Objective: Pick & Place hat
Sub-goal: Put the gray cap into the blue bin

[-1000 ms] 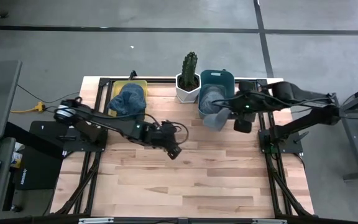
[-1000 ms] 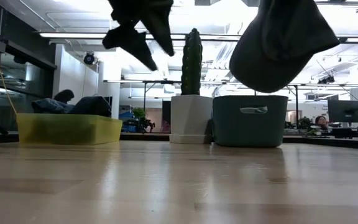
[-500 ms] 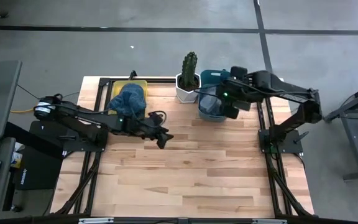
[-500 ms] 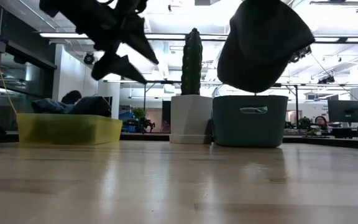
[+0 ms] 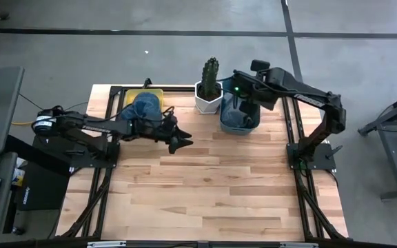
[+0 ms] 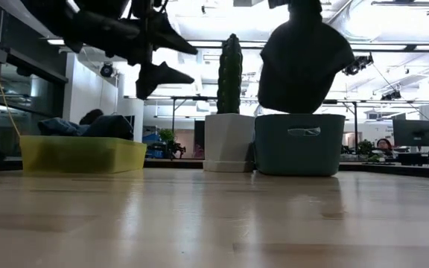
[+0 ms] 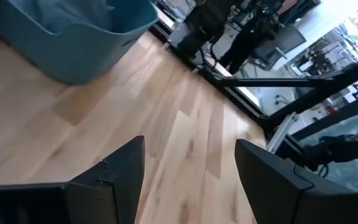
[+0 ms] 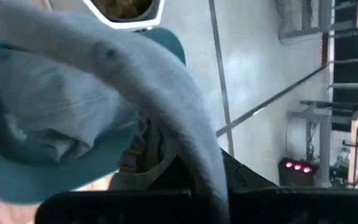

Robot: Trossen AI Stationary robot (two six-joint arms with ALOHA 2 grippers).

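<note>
Low view shows bare wooden table [image 6: 214,223] across the lower half of the frame, kept free as working room, with everything else ranged along the far edge. At the upper left of that frame the left gripper [image 6: 171,61] is held in the air with its fingers parted and nothing between them; in the high view it [image 5: 178,140] is seen at centre left, over open boards just beside the yellow bin [image 5: 143,95], which is filled with blue hats [image 5: 143,109], so it is judged to be waiting clear of the other arm's path. Farther back, at the upper right of the low view, a dark grey hat [image 6: 304,63] is hung from above, directly over the teal bin [image 6: 299,144]. It is carried by the right gripper [image 5: 243,103], whose fingers are clamped on the fabric; the hat is held high so that the bin's rim is cleared before release is attempted. Between the two bins a potted cactus [image 5: 209,86] is stood, and the hat is kept to the far side of it.
</note>
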